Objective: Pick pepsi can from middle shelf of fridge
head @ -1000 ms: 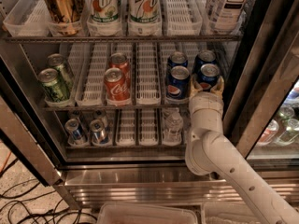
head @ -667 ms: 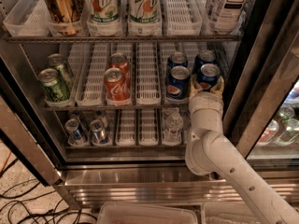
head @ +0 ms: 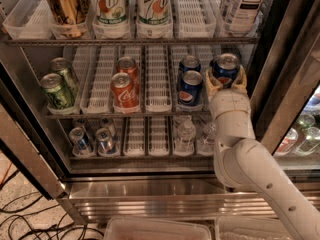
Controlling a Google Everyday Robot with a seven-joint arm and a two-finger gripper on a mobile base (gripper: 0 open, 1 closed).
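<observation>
At centre right, the end effector pinches a pepsi can on the middle shelf. Two more blue cans stand just left of it, and red cans farther left.

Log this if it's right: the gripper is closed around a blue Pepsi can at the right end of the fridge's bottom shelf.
One detail is wrong: the shelf. The camera view shows the gripper closed around the pepsi can at the right end of the middle shelf of the fridge, not the bottom one.
</observation>
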